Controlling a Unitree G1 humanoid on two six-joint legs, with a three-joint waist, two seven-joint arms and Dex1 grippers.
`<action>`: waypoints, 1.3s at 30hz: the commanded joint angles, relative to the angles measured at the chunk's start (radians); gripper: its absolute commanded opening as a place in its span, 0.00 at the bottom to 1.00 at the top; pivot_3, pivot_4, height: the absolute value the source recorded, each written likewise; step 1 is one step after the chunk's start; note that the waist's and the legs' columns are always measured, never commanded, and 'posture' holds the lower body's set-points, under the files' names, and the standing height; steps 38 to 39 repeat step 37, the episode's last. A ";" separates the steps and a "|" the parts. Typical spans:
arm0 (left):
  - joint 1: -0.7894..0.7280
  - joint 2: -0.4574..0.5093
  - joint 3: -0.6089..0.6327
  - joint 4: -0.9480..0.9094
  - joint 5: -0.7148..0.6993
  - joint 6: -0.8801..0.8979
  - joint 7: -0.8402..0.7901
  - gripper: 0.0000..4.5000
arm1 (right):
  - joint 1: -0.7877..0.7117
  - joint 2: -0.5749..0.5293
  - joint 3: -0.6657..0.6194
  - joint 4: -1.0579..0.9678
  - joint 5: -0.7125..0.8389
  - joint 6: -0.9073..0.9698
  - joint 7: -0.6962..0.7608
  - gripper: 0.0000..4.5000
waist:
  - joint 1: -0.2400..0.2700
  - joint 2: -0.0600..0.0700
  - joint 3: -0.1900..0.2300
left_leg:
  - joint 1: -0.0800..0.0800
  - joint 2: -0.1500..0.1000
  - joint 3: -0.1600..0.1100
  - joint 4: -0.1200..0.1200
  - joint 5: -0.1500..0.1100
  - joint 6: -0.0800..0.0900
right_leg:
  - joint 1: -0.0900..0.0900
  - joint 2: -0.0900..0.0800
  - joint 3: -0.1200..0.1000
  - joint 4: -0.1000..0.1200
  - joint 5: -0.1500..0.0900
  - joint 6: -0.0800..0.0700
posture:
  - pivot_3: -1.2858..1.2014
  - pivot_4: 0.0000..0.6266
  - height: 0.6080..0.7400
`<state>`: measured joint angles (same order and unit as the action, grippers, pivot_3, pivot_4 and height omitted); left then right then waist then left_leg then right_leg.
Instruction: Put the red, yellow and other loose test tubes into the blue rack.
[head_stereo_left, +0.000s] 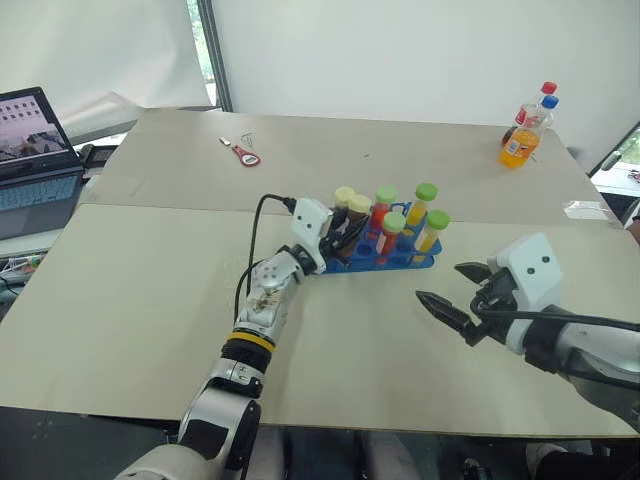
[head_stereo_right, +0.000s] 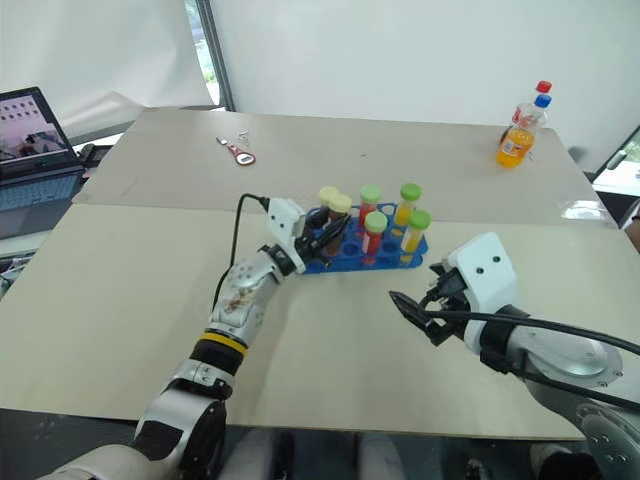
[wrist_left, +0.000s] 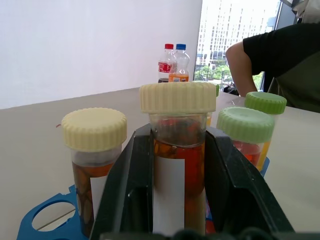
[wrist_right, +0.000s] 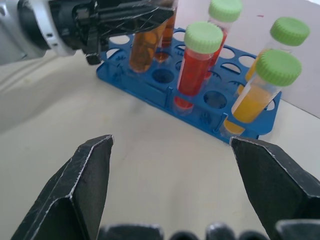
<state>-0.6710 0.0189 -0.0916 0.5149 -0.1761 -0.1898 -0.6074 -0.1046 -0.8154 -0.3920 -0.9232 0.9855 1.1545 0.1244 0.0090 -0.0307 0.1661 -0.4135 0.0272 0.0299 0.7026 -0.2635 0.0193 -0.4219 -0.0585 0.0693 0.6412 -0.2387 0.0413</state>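
Pinching cream-capped tube at blue rack edge, left pincer, right pincer spread.

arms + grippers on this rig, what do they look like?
Both grippers, left gripper and right gripper, have two black ribbed plastic fingers on a white housing; the right's shows two dark dots. Left forearm is bare silver metal with a yellow ring and black cuff. A black cable loops to each wrist.

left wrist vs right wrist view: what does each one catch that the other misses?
Left wrist: a person's arm and two soda bottles behind the tubes. Right wrist: the open right end effector, the rack's empty front holes, and the left end effector seen from outside. Both: the blue rack, the cream-capped amber tube gripped by the left end effector, green-capped tubes.
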 joint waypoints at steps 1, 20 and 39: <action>0.035 0.026 -0.025 -0.022 0.018 -0.026 -0.053 0.43 | -0.038 -0.001 -0.021 -0.016 -0.013 -0.060 -0.012 0.92 | 0.000 0.001 0.000 | 0.000 0.000 0.000 0.000 0.000 0.000 | 0.000 0.000 0.000 0.000 0.000 0.000 | 0.52 0.24 1.00; 0.227 0.620 0.045 -0.639 -0.092 0.522 -0.366 0.99 | 0.012 -0.268 -0.043 0.289 -0.258 -0.398 0.536 1.00 | -0.021 0.002 -0.001 | 0.000 0.002 0.000 0.000 0.000 0.000 | -0.001 0.001 0.000 0.000 0.000 0.000 | 0.52 0.24 1.00; 0.342 0.943 0.252 -0.720 -0.204 0.711 -0.465 0.99 | -0.036 -0.346 -0.027 0.593 -0.395 -0.583 0.884 1.00 | -0.019 0.002 -0.001 | 0.004 0.003 0.006 -0.003 0.000 0.000 | 0.000 0.000 0.000 0.000 -0.001 -0.001 | 0.52 0.24 1.00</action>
